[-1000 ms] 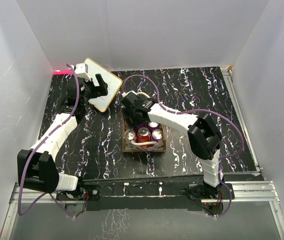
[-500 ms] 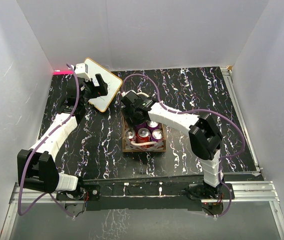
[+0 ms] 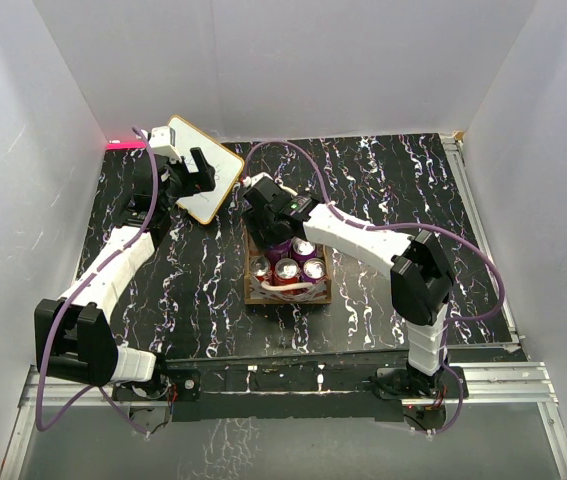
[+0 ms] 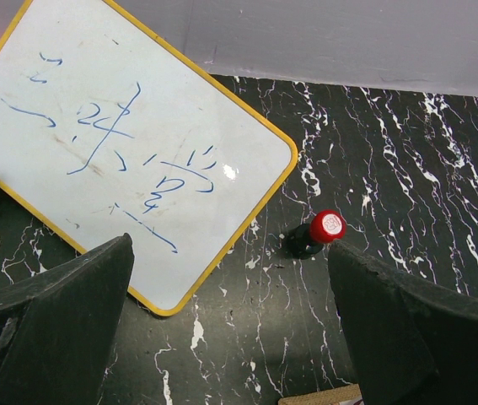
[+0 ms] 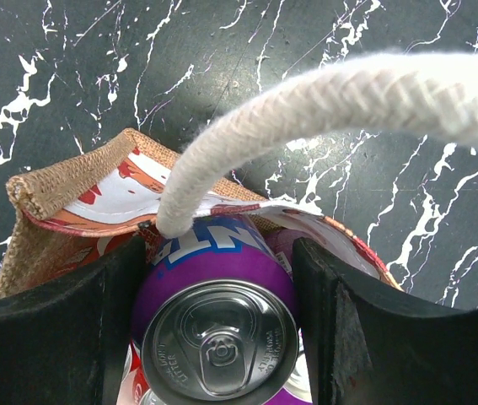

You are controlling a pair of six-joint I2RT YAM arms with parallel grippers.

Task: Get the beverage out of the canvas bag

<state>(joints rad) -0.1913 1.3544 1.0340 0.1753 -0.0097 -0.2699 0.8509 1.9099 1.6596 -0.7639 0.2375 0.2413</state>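
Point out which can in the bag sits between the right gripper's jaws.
The purple can at the canvas bag's far end, clamped in the right gripper; the other cans sit nearer, untouched.

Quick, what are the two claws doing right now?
Left claw: open, holding nothing.
Right claw: closed on the purple soda can.

Lab booth: white walls (image 3: 283,60), marbled table (image 3: 393,180)

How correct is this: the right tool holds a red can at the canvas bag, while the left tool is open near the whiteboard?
Not quite. The right tool holds a purple can, not a red one; the right wrist view shows it. The rest stands: it is at the canvas bag, and the left tool is open near the whiteboard.
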